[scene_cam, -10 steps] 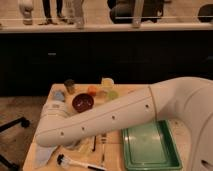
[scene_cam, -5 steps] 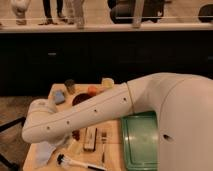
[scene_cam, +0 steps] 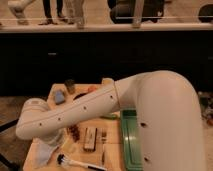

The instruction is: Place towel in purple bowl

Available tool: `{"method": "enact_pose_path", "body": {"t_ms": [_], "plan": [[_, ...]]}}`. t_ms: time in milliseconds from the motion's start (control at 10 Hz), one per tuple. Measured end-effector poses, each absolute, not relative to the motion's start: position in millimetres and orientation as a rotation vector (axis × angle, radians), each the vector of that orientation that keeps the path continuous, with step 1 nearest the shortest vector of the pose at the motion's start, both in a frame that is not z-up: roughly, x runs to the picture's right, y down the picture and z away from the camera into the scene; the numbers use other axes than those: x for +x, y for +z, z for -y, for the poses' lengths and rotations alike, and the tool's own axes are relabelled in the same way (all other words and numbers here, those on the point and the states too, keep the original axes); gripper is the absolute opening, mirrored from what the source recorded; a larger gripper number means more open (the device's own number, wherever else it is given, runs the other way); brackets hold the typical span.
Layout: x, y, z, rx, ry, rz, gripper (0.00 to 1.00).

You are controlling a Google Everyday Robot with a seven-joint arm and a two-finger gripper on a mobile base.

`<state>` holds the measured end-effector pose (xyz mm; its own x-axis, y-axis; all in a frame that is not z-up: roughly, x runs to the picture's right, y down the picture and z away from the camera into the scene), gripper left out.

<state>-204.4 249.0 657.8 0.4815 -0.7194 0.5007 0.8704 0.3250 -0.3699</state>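
In the camera view, our tool (scene_cam: 42,142) hangs at the table's (scene_cam: 76,150) near-left corner, directly above the pale towel (scene_cam: 50,153). We cannot tell whether it grips. The purple bowl stays partly hidden behind the forearm (scene_cam: 80,112).

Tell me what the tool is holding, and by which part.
Cannot be told. The tool is at the arm's low end, right above the white towel at the table's edge; no hold shows.
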Motion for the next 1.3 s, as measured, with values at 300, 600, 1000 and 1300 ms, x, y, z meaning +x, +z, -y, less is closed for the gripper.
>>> {"method": "enact_pose_path", "body": {"t_ms": [300, 600, 1000, 1300], "plan": [[-204, 658, -249, -0.656, -1.058, 0.263, 0.8], [-192, 657, -251, -0.647, -1.039, 0.276, 0.8], [-191, 665, -251, -0.636, -1.063, 0.31, 0.8], [-238, 677, -248, -0.645, -1.097, 0.344, 0.8]]}}
